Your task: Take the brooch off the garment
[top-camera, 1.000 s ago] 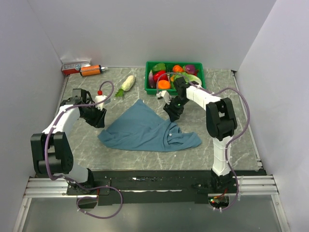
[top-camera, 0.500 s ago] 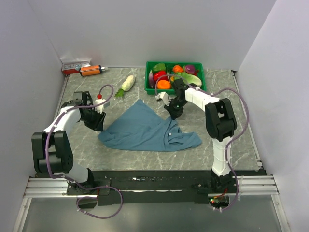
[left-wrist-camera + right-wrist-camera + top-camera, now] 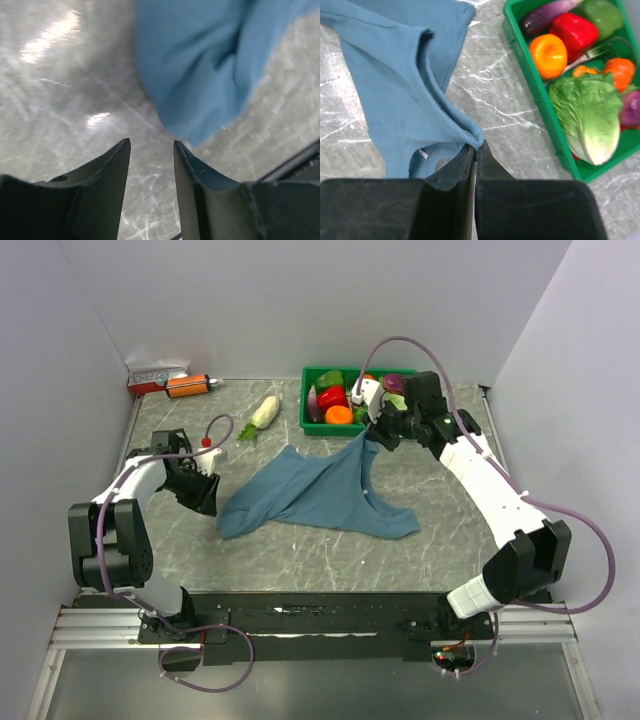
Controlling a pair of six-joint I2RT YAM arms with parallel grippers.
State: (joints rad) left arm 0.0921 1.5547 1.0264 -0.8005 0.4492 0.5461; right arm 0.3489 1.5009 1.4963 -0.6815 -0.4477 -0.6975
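The right fingers [image 3: 474,152] have risen toward the tray [image 3: 305,400], clenched on the hem of the garment [image 3: 320,490] and tenting it off the worktop [image 3: 300,552], while the left fingers [image 3: 207,492] sit released at the corner farthest from the tray; brooch in view on the cloth.

We count one garment [image 3: 310,495] and one green tray [image 3: 305,400]. We also count one white radish [image 3: 264,412], one orange tube [image 3: 187,386] and one small box [image 3: 155,375].
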